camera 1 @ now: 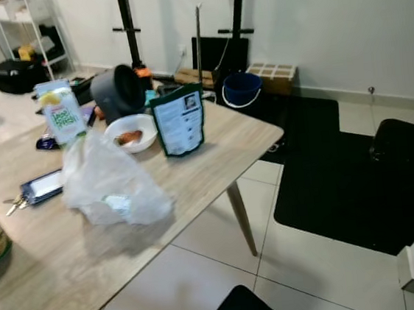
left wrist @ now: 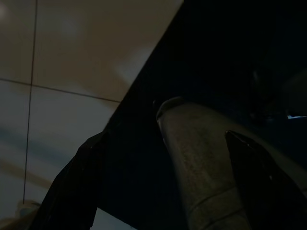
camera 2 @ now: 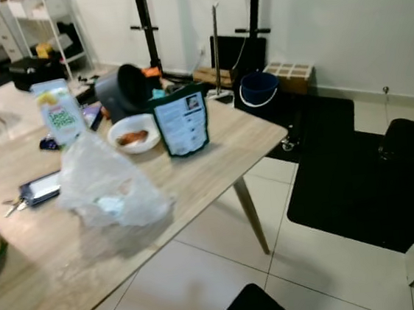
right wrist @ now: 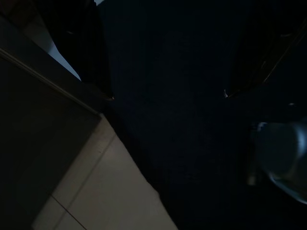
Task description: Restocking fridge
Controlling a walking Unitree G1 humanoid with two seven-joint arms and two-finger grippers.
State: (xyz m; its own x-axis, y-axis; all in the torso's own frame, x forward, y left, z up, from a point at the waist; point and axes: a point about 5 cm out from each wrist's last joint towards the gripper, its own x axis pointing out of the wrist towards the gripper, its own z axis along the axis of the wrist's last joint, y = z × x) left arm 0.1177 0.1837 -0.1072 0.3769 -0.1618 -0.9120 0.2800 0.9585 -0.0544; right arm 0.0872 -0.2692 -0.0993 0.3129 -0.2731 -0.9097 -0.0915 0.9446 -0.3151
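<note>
the groceries for the fridge wait on the desk (camera 1: pixel 195 178), apparently unloaded there for carrying: a clear plastic bag (camera 1: pixel 110 184) slumped mid-desk, a carton (camera 1: pixel 60 111) upright behind it whose green print seems to read "fresh", and a dark pouch (camera 1: pixel 179 119) whose white label is too small to read. both arms are moving in the shade; whether their fingers are open or closed i cannot tell.

A lived-in home room with a white tiled floor (camera 1: pixel 329 260) and plain white walls: a wooden dining table (camera 1: pixel 195 178) carries a juice carton (camera 1: pixel 60 111), a bowl of food (camera 1: pixel 132 132), keys (camera 1: pixel 14 205) and a phone (camera 1: pixel 43 185); a blue bucket (camera 1: pixel 241 89) stands beside a black mat (camera 1: pixel 343 178).
</note>
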